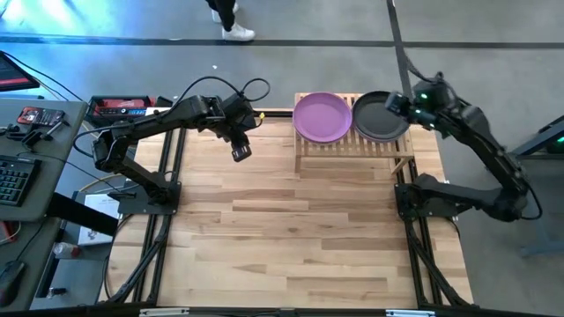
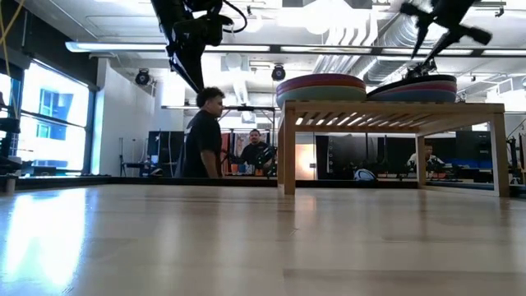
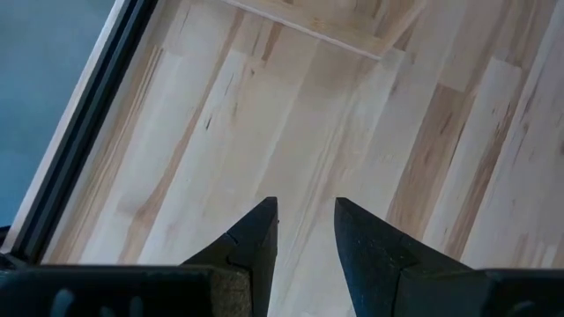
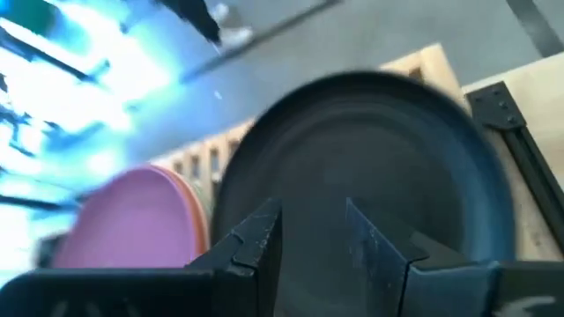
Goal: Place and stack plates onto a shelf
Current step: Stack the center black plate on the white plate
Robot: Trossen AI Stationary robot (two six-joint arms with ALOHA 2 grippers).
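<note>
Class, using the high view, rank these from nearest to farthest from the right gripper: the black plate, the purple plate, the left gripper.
1. Round matte black plate, directly beside the right gripper, on the shelf's right half.
2. Round matte purple plate, on the shelf's left half.
3. Left gripper, over bare tabletop left of the shelf.

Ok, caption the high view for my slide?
Right gripper, open, over the black plate on the bamboo shelf beside the purple plate; left gripper waits.

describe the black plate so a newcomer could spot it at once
Find the bamboo shelf at the far edge of the table. Two plate stacks sit on it side by side; the black plate tops the one nearer the right arm, under the right tool. Its neighbour stack is topped by a purple plate.
</note>
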